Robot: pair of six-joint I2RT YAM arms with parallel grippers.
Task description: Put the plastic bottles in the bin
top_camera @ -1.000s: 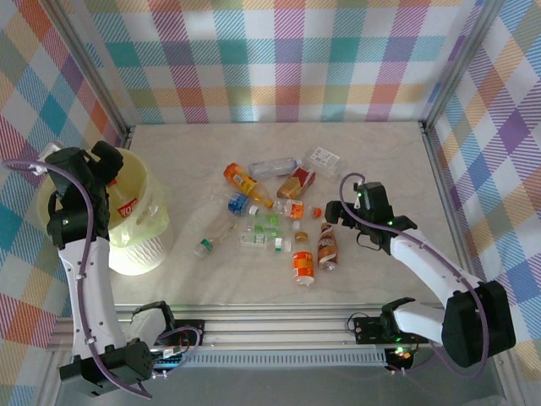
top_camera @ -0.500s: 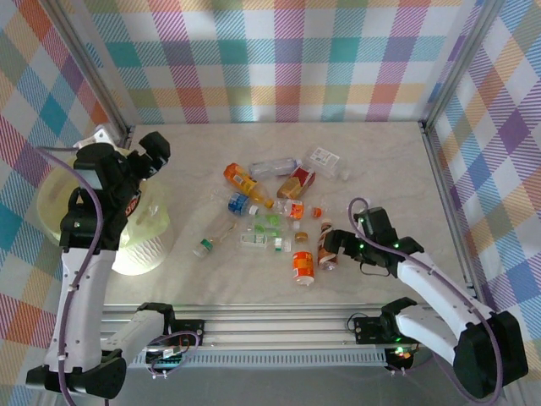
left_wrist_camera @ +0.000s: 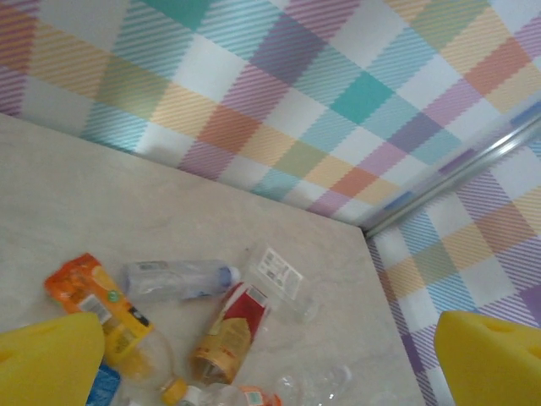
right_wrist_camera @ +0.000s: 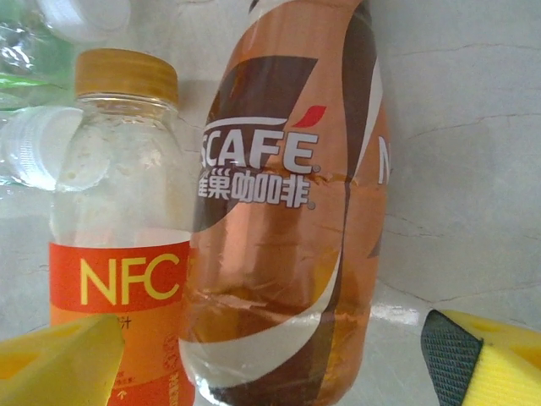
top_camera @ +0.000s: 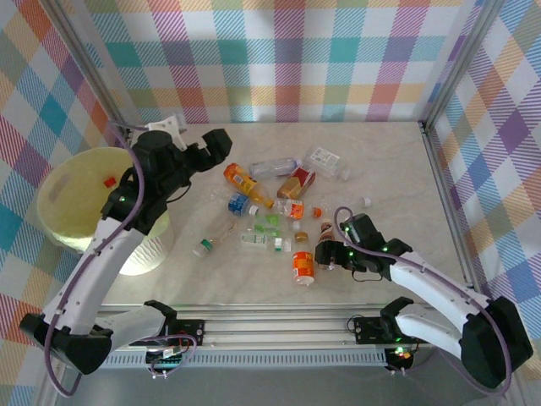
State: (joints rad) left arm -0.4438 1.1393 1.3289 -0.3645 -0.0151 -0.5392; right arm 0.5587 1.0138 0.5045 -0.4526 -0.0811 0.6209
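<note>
Several plastic bottles lie in a loose pile mid-table. The brown-label bottle (right_wrist_camera: 287, 254) lies between my right gripper's (right_wrist_camera: 270, 359) yellow pads (right_wrist_camera: 59, 359), with a gap at the right pad; the jaws are open. An orange NFC bottle (right_wrist_camera: 118, 279) lies against it. From above, my right gripper (top_camera: 325, 252) covers the brown bottle's lower end, beside the orange bottle (top_camera: 303, 266). My left gripper (top_camera: 213, 142) hangs open and empty right of the bin (top_camera: 68, 203). Below my left gripper (left_wrist_camera: 270, 364) are an orange bottle (left_wrist_camera: 93, 292), a clear one (left_wrist_camera: 177, 277) and a red-label one (left_wrist_camera: 228, 334).
A small bottle with a green cap (top_camera: 205, 246) lies apart near the bin's ribbed base (top_camera: 139, 254). A clear bottle with a white cap (top_camera: 367, 201) lies at the pile's right. Checked walls and metal posts (top_camera: 439, 169) close the table on three sides.
My left arm has swung from over the bin to the right, toward the pile. My right gripper has come down and nearer, round the brown bottle, its jaws slightly narrower.
</note>
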